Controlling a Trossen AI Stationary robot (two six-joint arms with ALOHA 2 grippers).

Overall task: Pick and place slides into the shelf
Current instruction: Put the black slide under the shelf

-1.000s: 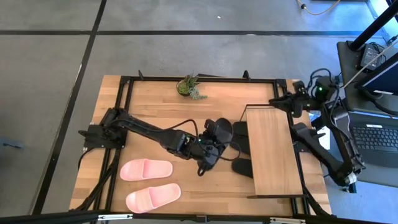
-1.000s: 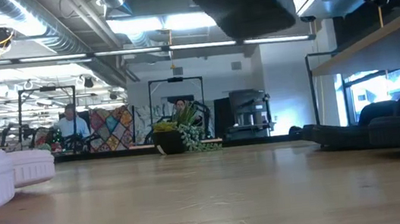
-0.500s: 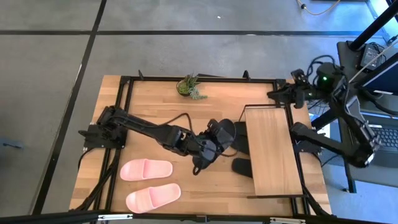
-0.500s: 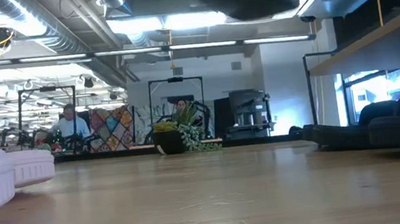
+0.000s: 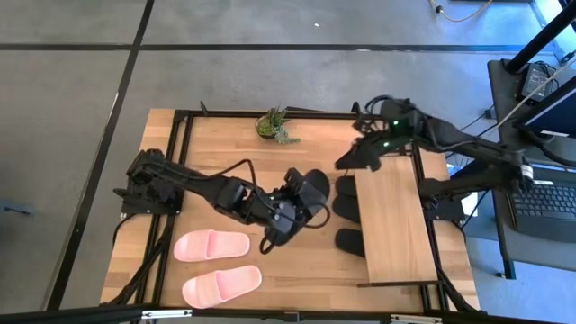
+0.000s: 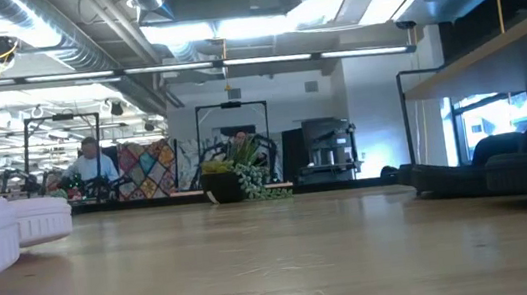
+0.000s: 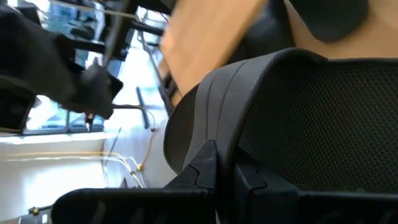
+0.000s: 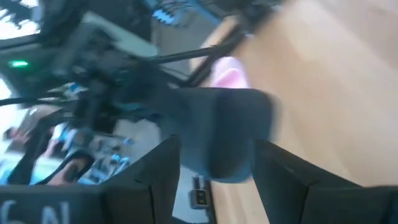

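We see the left gripper [image 5: 297, 200] clamped on a black slide [image 5: 310, 187], lifted beside the shelf [image 5: 389, 220]. The right gripper [image 5: 353, 160] hovers at the shelf's far left corner, fingers parted and holding nothing.

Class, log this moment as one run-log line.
left gripper: shut on black slide, near shelf | right gripper: jaws open, empty | pink slides: on table

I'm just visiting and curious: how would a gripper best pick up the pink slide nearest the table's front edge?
Probably by the wide strap of that light pink open-toe slide, coming straight down from above. It lies flat, sole down and clear of the other pink slide, so the raised strap is the one part that two fingers could close around.
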